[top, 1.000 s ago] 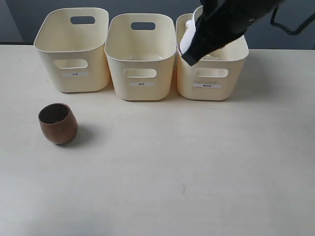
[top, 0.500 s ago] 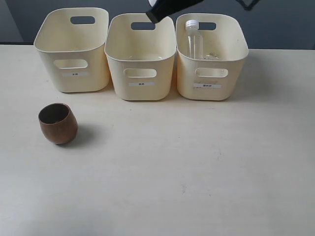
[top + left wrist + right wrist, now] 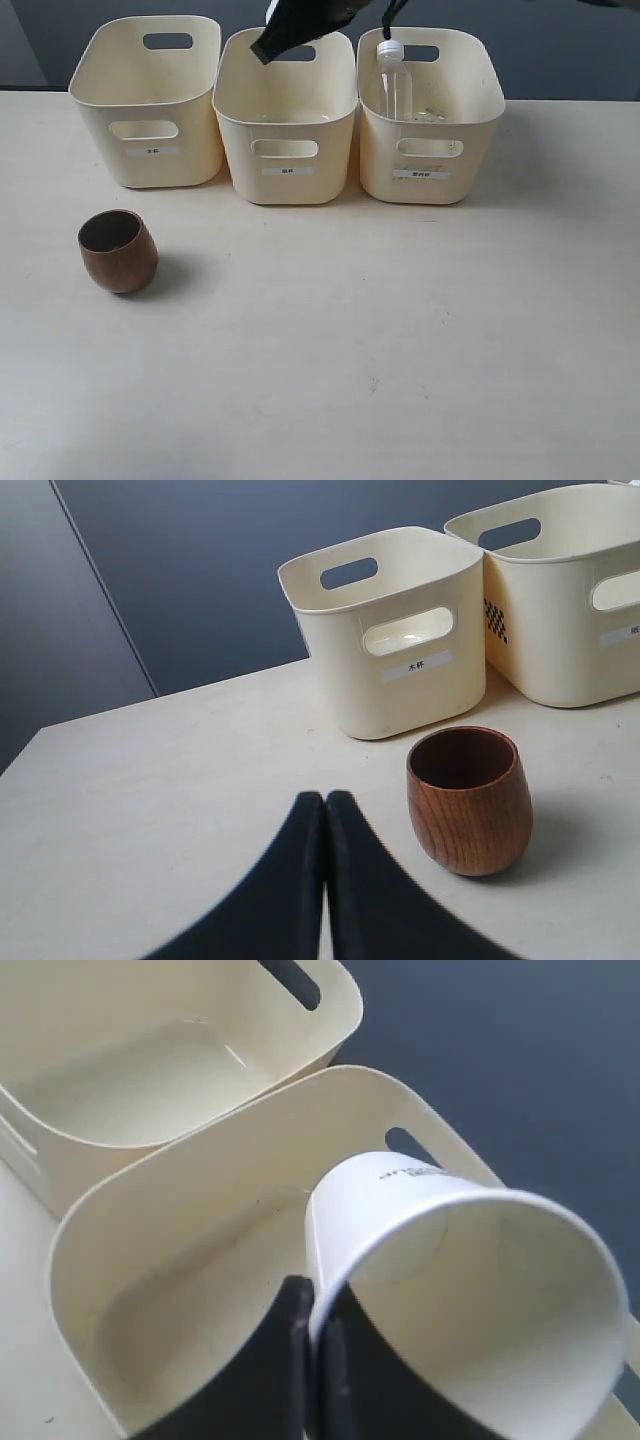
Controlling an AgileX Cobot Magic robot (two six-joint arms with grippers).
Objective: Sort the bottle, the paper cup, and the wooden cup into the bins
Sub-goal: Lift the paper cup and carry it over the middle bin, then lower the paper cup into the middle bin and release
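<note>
Paper cup (image 3: 470,1290) between right fingers (image 3: 282,1370); apparently above middle bin (image 3: 330,150)

The table (image 3: 400,350) in front of the 3 bins (image 3: 288,150) lies open across its middle and right; only the wooden cup (image 3: 118,250) stands there, at the front left, well apart from the bins. The bins sit side by side along the back, too close to pass between. The right bin holds the upright bottle (image 3: 394,85), and the right gripper (image 3: 312,1300), pinching the paper cup (image 3: 470,1290), hangs over the middle bin.
</note>
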